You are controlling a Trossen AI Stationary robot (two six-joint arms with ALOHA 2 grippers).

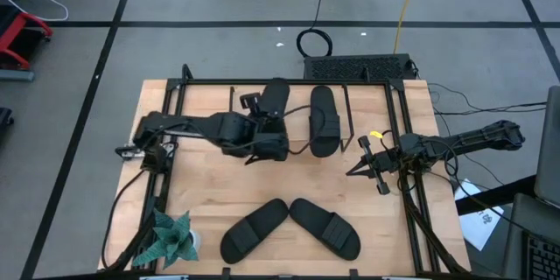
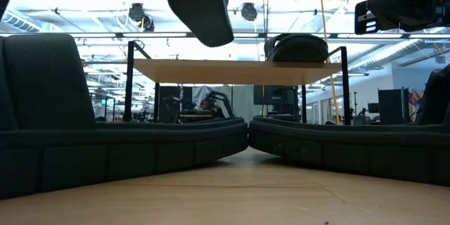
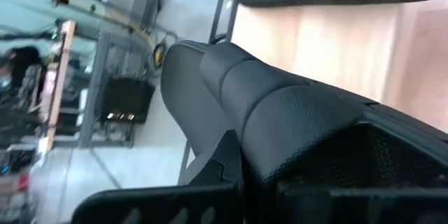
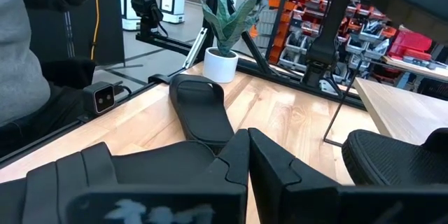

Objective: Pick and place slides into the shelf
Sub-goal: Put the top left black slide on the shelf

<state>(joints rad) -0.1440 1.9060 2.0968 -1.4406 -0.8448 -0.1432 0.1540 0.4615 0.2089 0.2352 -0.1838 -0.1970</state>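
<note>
Four black slides show. One slide (image 1: 275, 98) (image 2: 200, 3) is up in the air over the shelf (image 2: 239, 70) (image 1: 348, 105), in my left gripper (image 1: 265, 122), which is shut on it. A second slide (image 1: 324, 121) (image 2: 295, 47) lies sole down on the shelf's wood top. The other two (image 1: 254, 229) (image 1: 325, 226) lie on the table near its near edge, their tips close together. My right gripper (image 1: 361, 169) (image 4: 241, 155) hovers shut to the right of the shelf, touching nothing. My left gripper holds the slide by its end nearest the arm (image 1: 268, 115), coming from the table's near-left side and lying roughly across the sole. In the wrist view a finger (image 3: 222, 161) sits against the sole's edge below the strap (image 3: 280, 105). The slide is lifted clear and tilted above the shelf top.
A small potted plant (image 1: 175, 241) (image 4: 222, 38) stands at the table's near left corner. Black rails (image 1: 411, 210) run along the table's sides. Bare wood lies between the shelf and the two near slides. Cables trail off the right edge.
</note>
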